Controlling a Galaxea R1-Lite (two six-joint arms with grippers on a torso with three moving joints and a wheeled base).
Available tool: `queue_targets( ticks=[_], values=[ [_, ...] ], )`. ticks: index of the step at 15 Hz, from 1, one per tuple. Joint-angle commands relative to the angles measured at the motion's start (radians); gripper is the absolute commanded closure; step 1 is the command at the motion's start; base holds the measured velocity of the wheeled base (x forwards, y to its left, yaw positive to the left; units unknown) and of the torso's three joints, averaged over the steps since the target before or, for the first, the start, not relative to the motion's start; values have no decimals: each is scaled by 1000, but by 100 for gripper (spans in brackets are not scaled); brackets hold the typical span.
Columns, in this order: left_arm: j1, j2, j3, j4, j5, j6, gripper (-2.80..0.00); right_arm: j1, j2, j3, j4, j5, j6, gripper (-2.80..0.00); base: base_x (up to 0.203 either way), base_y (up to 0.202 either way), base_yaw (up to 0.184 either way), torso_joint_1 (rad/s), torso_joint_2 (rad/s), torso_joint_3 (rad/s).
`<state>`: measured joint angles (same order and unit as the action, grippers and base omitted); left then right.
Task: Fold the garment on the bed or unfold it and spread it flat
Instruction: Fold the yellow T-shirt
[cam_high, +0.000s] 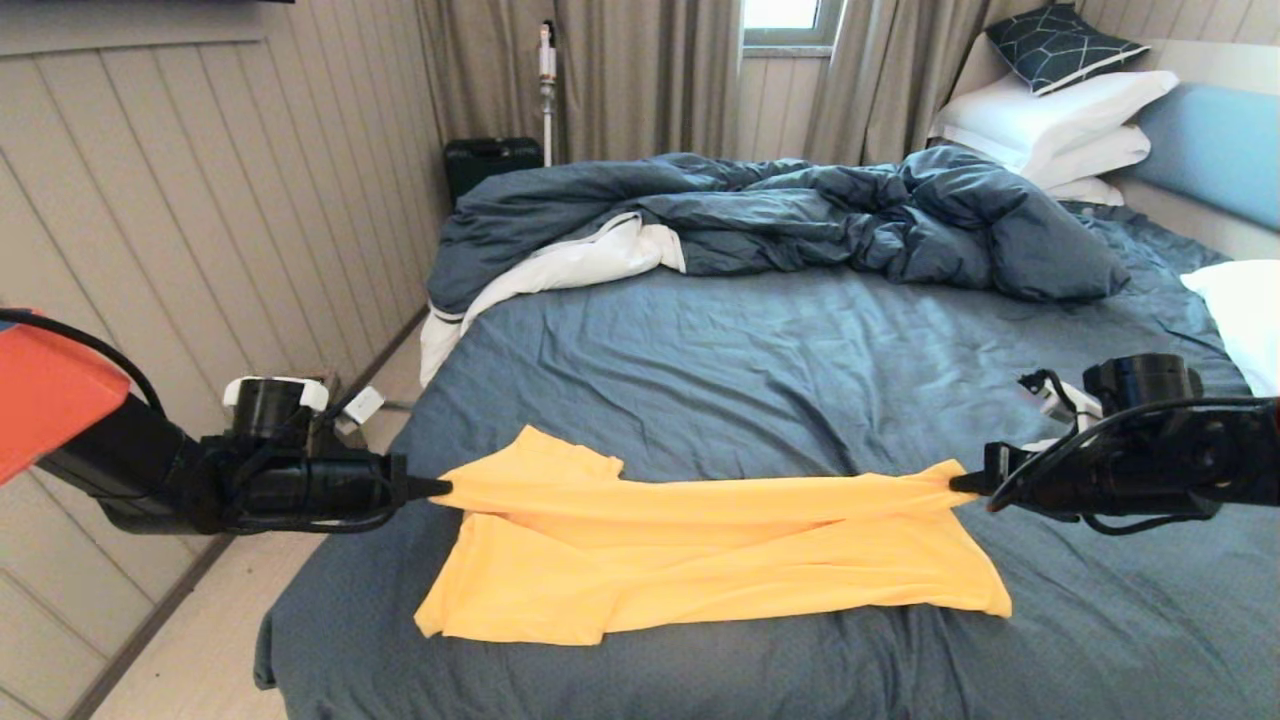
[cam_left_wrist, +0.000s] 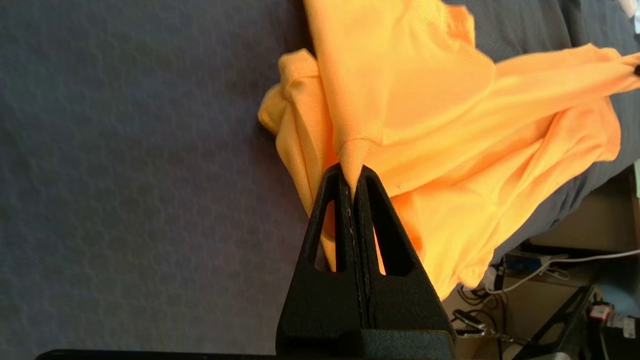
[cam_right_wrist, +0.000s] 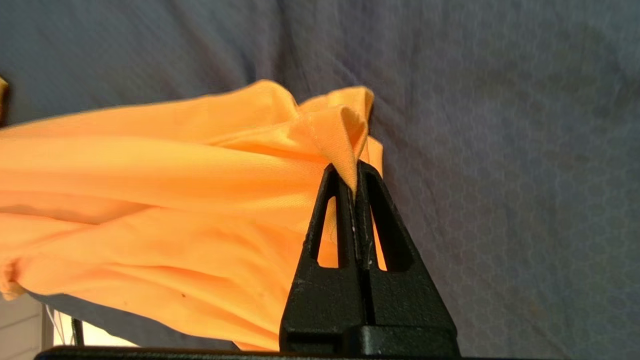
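The yellow T-shirt (cam_high: 700, 560) lies near the front edge of the bed (cam_high: 780, 360), stretched crosswise between both grippers. My left gripper (cam_high: 445, 487) is shut on the shirt's left end, a pinch of fabric (cam_left_wrist: 352, 155) rising from between its fingers. At the right end, my right gripper (cam_high: 955, 483) is shut on a fold of the cloth (cam_right_wrist: 345, 140). The held upper edge is pulled taut and lifted a little; the lower part rests folded on the sheet, one sleeve (cam_high: 560, 455) pointing toward the back.
A rumpled dark blue duvet (cam_high: 800, 215) with white lining fills the back of the bed. White pillows (cam_high: 1050, 125) and a light blue headboard (cam_high: 1215, 140) are at the back right. Wood-panelled wall and floor (cam_high: 200, 640) lie on the left.
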<state>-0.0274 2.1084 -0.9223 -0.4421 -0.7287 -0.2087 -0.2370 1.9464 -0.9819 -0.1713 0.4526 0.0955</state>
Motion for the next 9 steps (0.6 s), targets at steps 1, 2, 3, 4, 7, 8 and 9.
queue_targets(
  ticks=[1,2,3,4,7,8,9],
  values=[
    [0,-6,37,-27,-5,-3,0,-4,4,21,-2,2,-9,0,0,0,0,0,0,0],
    [0,-13,50,-36,-3,-3,0,-11,1,34,-2,2,-20,0,0,0,0,0,0,0],
    [0,-18,63,-42,-3,-2,0,-19,2,45,-2,1,-33,0,0,0,0,0,0,0],
    [0,-18,76,-49,-3,0,0,-23,6,48,-2,1,-39,0,0,0,0,0,0,0],
    [0,-12,101,-76,-3,0,0,-22,9,57,-2,0,-45,0,0,0,0,0,0,0],
    [0,-7,102,-76,0,-1,0,-21,10,57,-2,1,-46,0,0,0,0,0,0,0],
    [0,-4,103,-76,0,0,0,-19,13,59,-3,0,-48,0,0,0,0,0,0,0]
  ],
)
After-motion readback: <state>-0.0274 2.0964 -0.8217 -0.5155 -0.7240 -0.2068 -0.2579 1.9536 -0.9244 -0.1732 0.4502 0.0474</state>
